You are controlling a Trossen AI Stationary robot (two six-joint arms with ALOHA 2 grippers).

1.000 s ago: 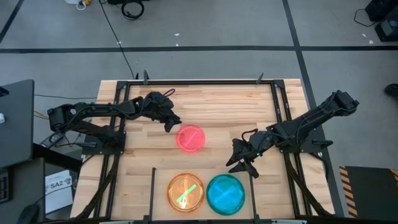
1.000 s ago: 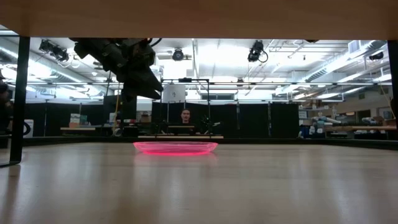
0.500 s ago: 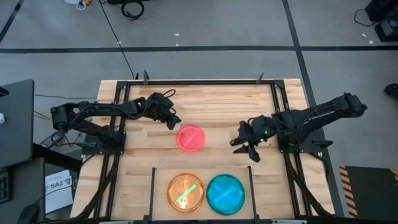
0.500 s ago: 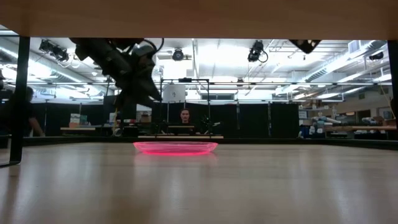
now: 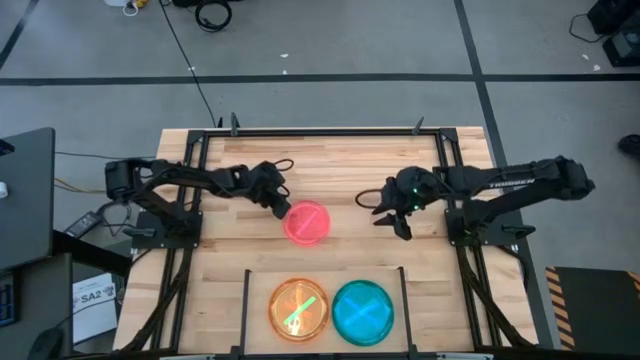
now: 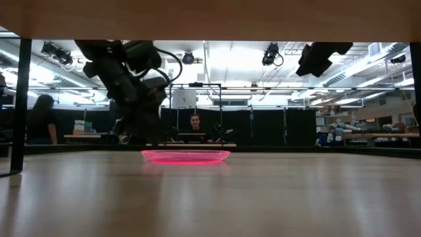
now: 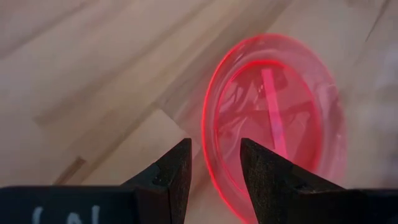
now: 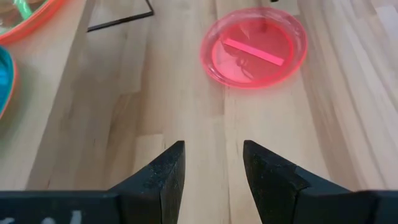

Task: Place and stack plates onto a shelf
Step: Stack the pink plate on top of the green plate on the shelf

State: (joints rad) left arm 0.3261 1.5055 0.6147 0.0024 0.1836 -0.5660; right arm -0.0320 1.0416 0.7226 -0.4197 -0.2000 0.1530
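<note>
While the pink plate lies flat mid-table, we see the left gripper at its rim, jaws released around the edge without clamping it. The right gripper hovers well apart, jaws also released.

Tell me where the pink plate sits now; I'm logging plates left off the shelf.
In the high view the pink plate lies flat mid-table, with the left hand at its left edge, above the orange plate in the picture.

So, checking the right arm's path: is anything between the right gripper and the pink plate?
No. In the right wrist view only bare wooden table lies between the open right gripper and the pink plate.
</note>
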